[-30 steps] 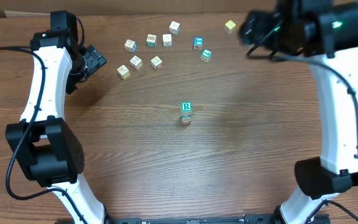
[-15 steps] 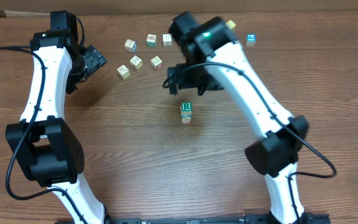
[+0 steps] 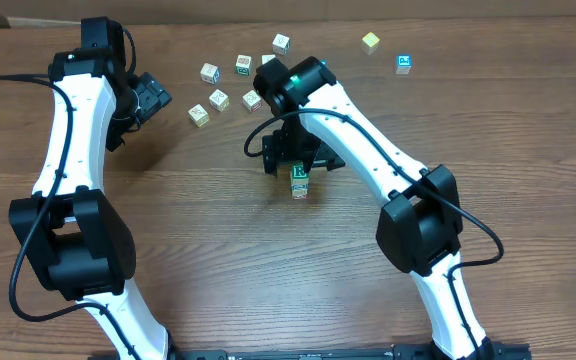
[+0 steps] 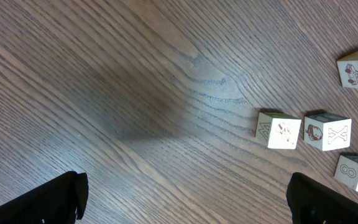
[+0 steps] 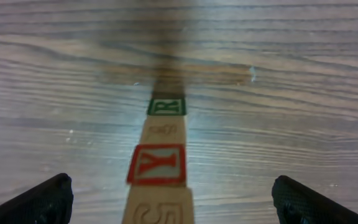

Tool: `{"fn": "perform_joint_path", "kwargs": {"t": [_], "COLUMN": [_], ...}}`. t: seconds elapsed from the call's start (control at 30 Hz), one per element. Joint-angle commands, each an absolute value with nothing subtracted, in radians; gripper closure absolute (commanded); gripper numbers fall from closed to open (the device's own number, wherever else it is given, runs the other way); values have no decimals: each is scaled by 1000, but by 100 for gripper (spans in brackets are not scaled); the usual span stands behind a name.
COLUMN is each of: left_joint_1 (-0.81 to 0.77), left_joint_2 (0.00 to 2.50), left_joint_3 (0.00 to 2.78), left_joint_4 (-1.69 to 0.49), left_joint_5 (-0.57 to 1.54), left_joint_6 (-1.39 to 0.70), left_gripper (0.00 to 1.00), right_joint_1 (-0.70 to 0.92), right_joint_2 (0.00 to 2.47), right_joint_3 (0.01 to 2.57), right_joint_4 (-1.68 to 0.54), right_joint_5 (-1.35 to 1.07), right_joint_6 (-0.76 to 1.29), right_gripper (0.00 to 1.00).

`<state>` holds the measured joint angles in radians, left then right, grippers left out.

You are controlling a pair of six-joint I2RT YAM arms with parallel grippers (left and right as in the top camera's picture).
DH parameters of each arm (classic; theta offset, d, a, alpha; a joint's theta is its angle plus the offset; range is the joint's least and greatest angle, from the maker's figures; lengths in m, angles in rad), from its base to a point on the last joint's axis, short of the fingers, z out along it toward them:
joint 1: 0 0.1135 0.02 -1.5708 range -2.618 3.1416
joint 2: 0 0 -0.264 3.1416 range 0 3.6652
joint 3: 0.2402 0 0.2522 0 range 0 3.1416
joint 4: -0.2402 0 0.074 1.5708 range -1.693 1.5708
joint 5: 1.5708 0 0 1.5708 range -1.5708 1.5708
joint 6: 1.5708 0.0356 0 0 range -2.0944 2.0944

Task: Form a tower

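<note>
The tower [image 3: 300, 181] is standing upright mid-table, long axis vertical, green R facing up, while the right gripper [image 3: 292, 160] is hovering wide open just above and the left gripper [image 4: 185, 199] is gaping at far left.

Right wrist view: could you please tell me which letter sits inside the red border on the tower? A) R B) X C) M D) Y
D: the red-bordered face of the tower reads Y, while its R face has a green border.
</note>
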<state>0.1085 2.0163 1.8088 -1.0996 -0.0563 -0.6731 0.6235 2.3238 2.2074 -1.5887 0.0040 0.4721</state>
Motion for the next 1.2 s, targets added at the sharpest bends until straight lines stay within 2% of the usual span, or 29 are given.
{"fn": "perform_joint_path", "kwargs": {"t": [0.0,0.37,0.47,0.8,0.9,1.13,1.17], "left_joint_1": [115,116,116,116,115,116,116], "left_joint_2": [2040,2040,2040,2040,2040,2040,2040], "left_joint_3": [1827,1827,1827,1827,1827,1827,1827], "left_joint_4": [-1100,-1100,-1100,-1100,-1100,-1100,-1100], "left_joint_5": [-62,-62,-62,-62,-62,-62,-62], "left_joint_6": [-650,-651,-651,-650,-651,-651,-651], "left_gripper": [0,0,0,0,0,0,0], "right_joint_1": [629,646,671,690,688,688,688], "right_joint_2": [2316,2122,2115,2117,2117,2117,2117], "right_joint_3": [2205,2206,2187,1915,1872,1765,1764], "right_joint_4": [-1595,-1593,-1600,-1393,-1321,-1196,-1185], "right_joint_5": [36,51,120,157,94,76,77], "right_joint_6": [533,558,619,617,540,572,572], "right_gripper": [0,0,0,0,0,7,11]}}
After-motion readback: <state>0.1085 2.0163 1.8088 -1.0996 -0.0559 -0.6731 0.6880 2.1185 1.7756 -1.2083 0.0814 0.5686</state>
